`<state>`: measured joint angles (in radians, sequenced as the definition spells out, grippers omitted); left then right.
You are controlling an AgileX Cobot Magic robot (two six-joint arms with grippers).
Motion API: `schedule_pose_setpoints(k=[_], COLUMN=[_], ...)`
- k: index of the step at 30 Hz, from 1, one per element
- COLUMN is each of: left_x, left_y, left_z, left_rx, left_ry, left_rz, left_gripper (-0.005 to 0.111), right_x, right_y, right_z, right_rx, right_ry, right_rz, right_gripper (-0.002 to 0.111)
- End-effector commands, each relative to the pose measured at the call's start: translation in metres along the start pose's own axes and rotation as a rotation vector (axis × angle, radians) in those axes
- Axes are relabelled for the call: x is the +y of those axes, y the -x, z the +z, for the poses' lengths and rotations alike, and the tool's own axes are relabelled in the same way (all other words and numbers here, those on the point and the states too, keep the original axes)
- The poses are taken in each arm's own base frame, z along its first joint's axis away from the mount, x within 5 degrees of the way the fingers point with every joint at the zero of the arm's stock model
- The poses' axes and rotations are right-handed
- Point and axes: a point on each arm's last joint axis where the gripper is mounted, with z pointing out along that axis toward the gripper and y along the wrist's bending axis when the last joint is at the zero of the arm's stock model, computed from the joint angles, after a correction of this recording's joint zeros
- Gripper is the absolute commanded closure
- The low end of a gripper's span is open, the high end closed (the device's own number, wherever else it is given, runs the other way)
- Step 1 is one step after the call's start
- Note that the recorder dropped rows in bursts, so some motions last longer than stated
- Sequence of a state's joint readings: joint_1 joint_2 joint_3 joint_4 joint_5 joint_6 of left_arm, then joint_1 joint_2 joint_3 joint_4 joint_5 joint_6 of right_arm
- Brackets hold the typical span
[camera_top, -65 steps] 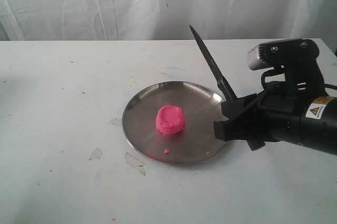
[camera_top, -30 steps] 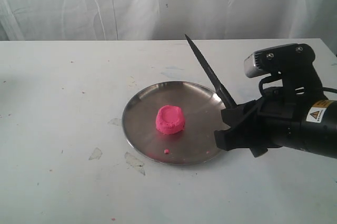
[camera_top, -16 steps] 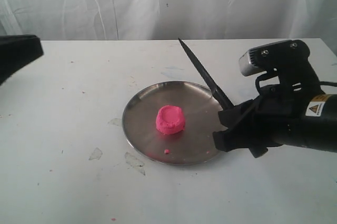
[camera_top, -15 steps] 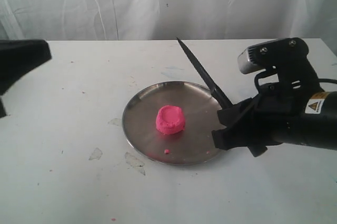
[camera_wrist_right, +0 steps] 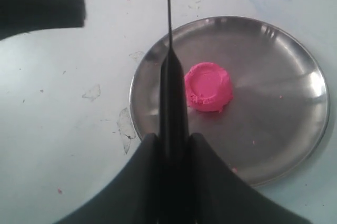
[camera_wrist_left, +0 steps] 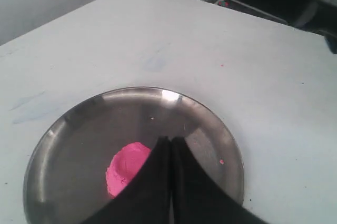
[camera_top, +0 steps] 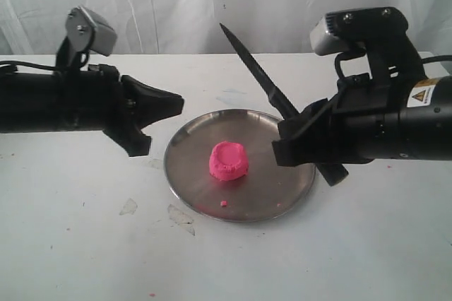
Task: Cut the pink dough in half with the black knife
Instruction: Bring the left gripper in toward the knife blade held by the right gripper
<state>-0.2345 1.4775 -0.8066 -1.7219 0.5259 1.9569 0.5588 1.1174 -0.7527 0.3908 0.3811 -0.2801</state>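
Observation:
The pink dough [camera_top: 228, 160] is one rounded lump with a dented top, resting near the middle of the steel plate [camera_top: 272, 197]. My right gripper [camera_top: 286, 145] is shut on the black knife [camera_top: 254, 73], whose blade slants up and to the left above the plate's far right side. In the right wrist view the black knife [camera_wrist_right: 171, 71] runs straight out beside the pink dough [camera_wrist_right: 208, 86]. My left gripper [camera_top: 173, 105] is shut and empty, hovering left of the plate. Its fingertips [camera_wrist_left: 169, 140] partly hide the pink dough [camera_wrist_left: 125, 168] in the left wrist view.
A tiny pink crumb [camera_top: 223, 203] lies on the plate's near part. Scraps of clear film [camera_top: 181, 217] lie on the white table [camera_top: 85, 244] just left of the plate. A white curtain [camera_top: 141, 4] hangs behind the table.
My left arm has come in from the left edge and now hangs beside the plate. My right gripper has risen and shifted left with the knife. The dough has not moved.

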Motion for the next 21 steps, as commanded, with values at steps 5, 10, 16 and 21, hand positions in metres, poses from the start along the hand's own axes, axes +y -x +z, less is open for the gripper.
schedule_pose_setpoints(k=[5, 10, 16, 21], left_x=[-0.006, -0.014, -0.013, -0.017], left_y=[0.004, 0.019, 0.026, 0.028], left_z=[0.051, 0.064, 0.065, 0.065], left_rx=[0.015, -0.016, -0.023, -0.049], left_ry=[-0.092, -0.121, -0.104, -0.145], left_rz=[0.161, 0.197, 0.207, 0.206], left_gripper=[0.107, 0.107, 0.107, 0.107], right_x=[-0.002, -0.003, -0.003, -0.002], right_y=[-0.001, -0.004, -0.004, -0.004], right_z=[0.015, 0.023, 0.024, 0.024], right_rx=[0.05, 0.076, 0.074, 0.077], right_ry=[0.005, 0.002, 0.003, 0.011], right_rz=[0.025, 0.032, 0.041, 0.058], right_gripper=[0.108, 0.108, 0.108, 0.108])
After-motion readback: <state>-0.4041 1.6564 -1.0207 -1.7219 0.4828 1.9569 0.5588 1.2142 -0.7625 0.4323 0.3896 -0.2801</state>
